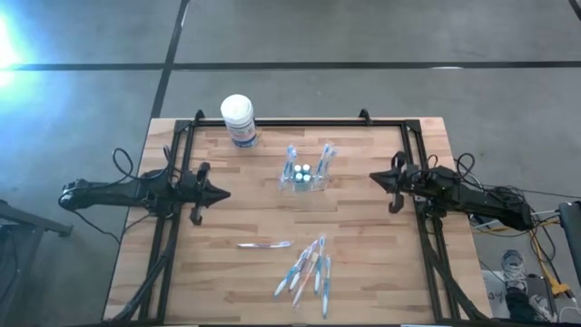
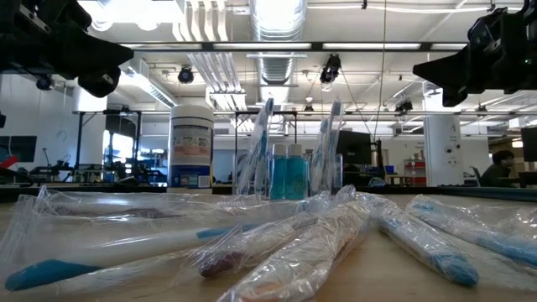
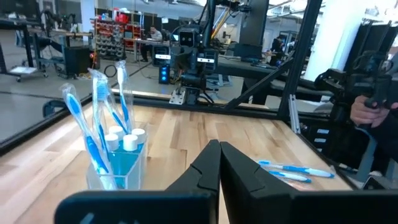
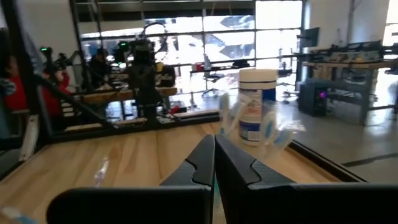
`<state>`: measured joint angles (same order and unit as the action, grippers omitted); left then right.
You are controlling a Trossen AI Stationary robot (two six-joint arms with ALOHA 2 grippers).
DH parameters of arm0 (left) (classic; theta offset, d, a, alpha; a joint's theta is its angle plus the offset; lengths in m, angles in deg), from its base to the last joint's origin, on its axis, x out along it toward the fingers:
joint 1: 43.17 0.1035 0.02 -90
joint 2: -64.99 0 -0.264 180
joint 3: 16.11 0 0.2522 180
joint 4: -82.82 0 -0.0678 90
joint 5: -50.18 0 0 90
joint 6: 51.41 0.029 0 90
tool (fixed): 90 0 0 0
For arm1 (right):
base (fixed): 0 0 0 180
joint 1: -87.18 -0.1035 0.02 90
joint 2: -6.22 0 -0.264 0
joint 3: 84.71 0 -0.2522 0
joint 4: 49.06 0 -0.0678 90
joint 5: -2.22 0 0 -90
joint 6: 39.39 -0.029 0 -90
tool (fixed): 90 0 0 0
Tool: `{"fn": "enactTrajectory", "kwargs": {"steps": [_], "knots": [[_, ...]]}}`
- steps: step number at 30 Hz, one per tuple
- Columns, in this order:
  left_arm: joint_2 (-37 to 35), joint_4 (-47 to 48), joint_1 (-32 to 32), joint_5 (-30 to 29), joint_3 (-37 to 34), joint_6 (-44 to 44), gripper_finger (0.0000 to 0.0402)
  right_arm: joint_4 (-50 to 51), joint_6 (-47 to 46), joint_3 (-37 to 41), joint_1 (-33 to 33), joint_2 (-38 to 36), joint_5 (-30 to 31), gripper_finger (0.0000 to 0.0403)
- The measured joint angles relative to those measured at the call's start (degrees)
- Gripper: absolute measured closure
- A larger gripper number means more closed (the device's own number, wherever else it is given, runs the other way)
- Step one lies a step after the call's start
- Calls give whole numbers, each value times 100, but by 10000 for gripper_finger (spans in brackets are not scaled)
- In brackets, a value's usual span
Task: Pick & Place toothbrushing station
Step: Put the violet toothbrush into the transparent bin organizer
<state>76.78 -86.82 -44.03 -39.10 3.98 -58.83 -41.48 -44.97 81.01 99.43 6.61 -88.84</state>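
High view: the toothbrushing station (image 1: 302, 178) stands mid-table toward 12 o'clock; left gripper (image 1: 221, 193) at 9 and right gripper (image 1: 376, 176) at 3, both closed and empty, but the work seems already under way

Toothbrushing station (image 1: 302, 177) near worktop (image 1: 363, 272) centre, toothbrushes and small bottles standing in it. Tub (image 1: 239, 120) behind and left of it, at the far edge. Single wrapped toothbrush (image 1: 264, 244) nearer the front; pile of wrapped toothbrushes (image 1: 307, 272) right of that. Left end effector (image 1: 222, 193) left of station, right end effector (image 1: 372, 177) right, both apart from it.
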Motion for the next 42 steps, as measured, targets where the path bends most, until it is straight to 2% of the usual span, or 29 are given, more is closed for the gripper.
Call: {"fn": "enactTrajectory", "kwargs": {"steps": [4,6,11,17,23,27,33,37,42], "knots": [[4,-2,2,-162,2,73,392,-1,-4,0,-1,63,-282,394],[36,23,0,-428,73,-71,396,-30,2,0,-2,90,-309,394],[444,616,-57,-1053,717,-579,399,-227,133,0,0,82,-307,394],[2029,658,-417,-1272,1917,-718,400,-438,549,0,-2,84,-303,394],[3997,1899,-594,-1374,3580,-987,391,-420,545,0,-2,91,-385,394],[5266,2885,-790,-1371,4489,-1213,358,-344,438,0,-1,95,-392,394],[7025,3973,-1306,-1365,5821,-1493,279,-341,422,0,0,95,-392,394],[7907,4502,-1618,-1335,6660,-1748,227,-342,407,0,-2,95,-394,394],[8846,4924,-1888,-1250,7423,-1968,186,-205,568,0,1,93,-392,394]]}}
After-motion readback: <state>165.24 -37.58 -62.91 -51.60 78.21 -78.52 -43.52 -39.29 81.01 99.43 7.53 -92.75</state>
